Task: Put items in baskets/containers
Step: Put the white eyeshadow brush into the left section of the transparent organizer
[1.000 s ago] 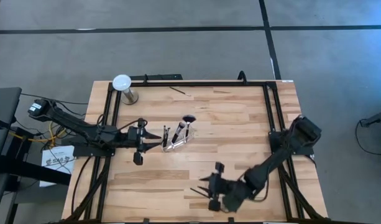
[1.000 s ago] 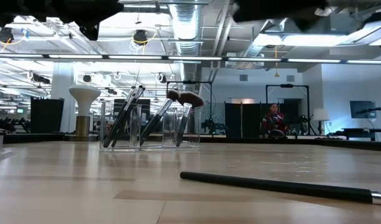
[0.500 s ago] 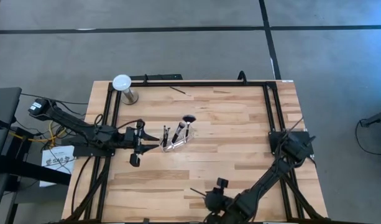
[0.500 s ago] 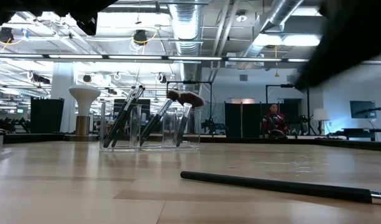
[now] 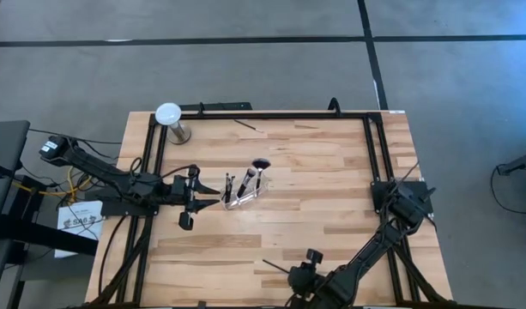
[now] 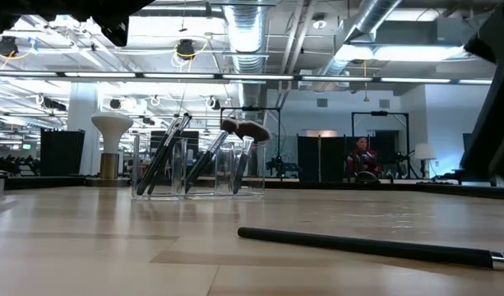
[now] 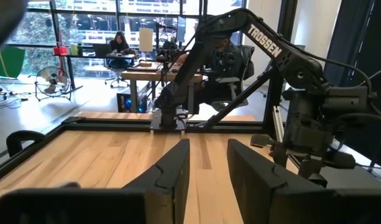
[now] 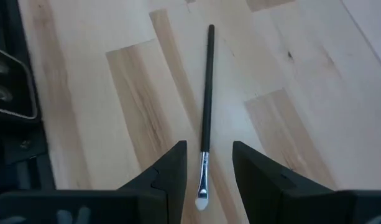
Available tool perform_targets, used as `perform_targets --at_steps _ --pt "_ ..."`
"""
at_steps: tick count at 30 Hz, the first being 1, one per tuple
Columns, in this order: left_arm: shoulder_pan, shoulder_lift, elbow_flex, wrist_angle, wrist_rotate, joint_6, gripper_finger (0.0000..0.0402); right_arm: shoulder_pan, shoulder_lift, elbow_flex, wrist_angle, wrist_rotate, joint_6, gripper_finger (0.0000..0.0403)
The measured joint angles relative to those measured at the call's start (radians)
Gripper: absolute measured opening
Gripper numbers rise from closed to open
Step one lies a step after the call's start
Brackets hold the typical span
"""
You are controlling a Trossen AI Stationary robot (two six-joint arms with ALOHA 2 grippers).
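A thin dark brush (image 8: 207, 93) lies flat on the wood near the table's front edge (image 5: 275, 266), its silvery ferrule and pale tip (image 8: 201, 200) toward my right gripper. My right gripper (image 8: 206, 163) tips down over that tip end, open, one finger on either side and touching nothing. The clear cup (image 5: 243, 196) stands mid-table with several brushes leaning in it (image 6: 198, 160). My left gripper (image 5: 213, 203) hangs level just left of the cup, open, with nothing between its fingers (image 7: 206, 171).
A white-domed stand (image 5: 170, 120) is at the far left corner. Another thin brush (image 5: 248, 126) lies near the far edge. A black frame rail (image 5: 370, 154) runs around the tabletop. Bare wood lies between the cup and the right rail.
My right gripper has moved toward the table's near edge and down, and tipped from slanting down to pointing more steeply down over the lying brush. The brush, the cup and my left gripper have stayed where they were.
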Motion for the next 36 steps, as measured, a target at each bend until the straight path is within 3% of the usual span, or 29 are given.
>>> perform_targets --at_steps 20,25,31,36 --pt "0.000 0.000 0.000 0.000 0.000 0.000 0.0104 0.001 0.071 -0.001 0.011 -0.036 0.005 0.0117" --pt "0.000 0.000 0.000 0.000 0.000 0.000 0.0104 0.000 0.071 0.000 0.014 -0.058 0.011 0.0087" --pt "0.000 0.000 0.000 0.000 0.000 0.000 0.0104 -0.017 0.070 0.002 0.014 -0.127 0.019 0.0014" --pt "0.000 0.000 0.000 0.000 0.000 0.000 0.0104 -0.048 0.069 0.002 0.010 -0.225 0.020 0.0025"
